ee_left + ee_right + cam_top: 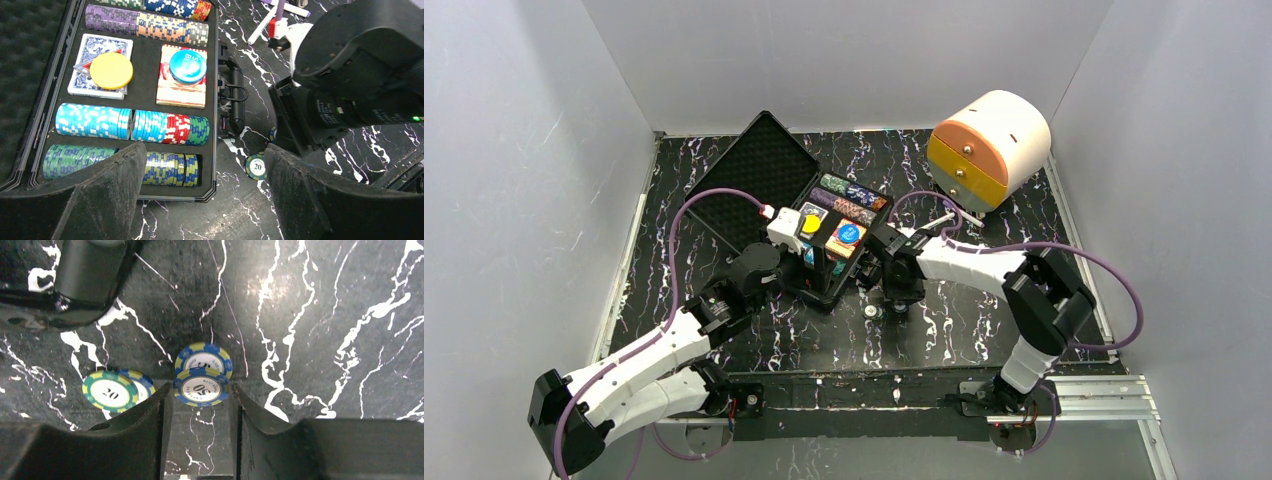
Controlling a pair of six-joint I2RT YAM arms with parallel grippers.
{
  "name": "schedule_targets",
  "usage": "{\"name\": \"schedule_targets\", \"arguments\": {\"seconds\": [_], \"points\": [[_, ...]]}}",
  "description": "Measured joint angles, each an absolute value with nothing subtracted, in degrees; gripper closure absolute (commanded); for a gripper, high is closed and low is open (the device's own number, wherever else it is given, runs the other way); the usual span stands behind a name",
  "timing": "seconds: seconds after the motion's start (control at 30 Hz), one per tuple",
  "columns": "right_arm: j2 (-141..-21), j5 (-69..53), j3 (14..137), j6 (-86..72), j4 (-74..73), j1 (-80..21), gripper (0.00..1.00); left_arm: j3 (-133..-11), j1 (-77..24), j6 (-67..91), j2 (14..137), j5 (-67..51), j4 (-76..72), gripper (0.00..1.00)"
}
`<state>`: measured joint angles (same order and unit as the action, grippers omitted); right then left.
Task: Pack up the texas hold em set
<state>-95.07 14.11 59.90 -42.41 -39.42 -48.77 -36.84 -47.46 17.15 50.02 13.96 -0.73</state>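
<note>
Two blue-yellow chips [202,360] lie on the counter [325,315] beside the open case [759,175], toward the near edge; the right pincer [200,392] straddles the nearer one, whether clamped I cannot tell

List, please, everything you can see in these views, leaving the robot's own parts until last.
case: one, black, open, centre
chip rows: four, multicoloured, inside case
card decks: two, blue and red-orange, between rows
round buttons: two, yellow and blue, atop decks
loose chips: four, one green, three blue, beside case
drawer box: one, cream and orange, far right
table: one, black marbled
left gripper: open, over case's near corner
right gripper: shut on blue 50 chip
</note>
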Motion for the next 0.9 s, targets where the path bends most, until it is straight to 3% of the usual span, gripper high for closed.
{"name": "schedule_targets", "arguments": {"seconds": [0.37,0.6,0.9], "points": [[-99.15,16.8,62.92,-39.2,-38.17,-48.77,0.56,-36.84,-47.46,17.15,49.8,13.93,-0.73,0.14],[-100.05,17.67,63.61,-38.72,-37.78,-48.77,0.47,-36.84,-47.46,17.12,49.82,13.96,-0.73,0.14],[-100.03,17.32,63.7,-38.94,-37.58,-48.77,0.45,-36.84,-47.46,17.1,49.82,13.96,-0.73,0.14]]}}
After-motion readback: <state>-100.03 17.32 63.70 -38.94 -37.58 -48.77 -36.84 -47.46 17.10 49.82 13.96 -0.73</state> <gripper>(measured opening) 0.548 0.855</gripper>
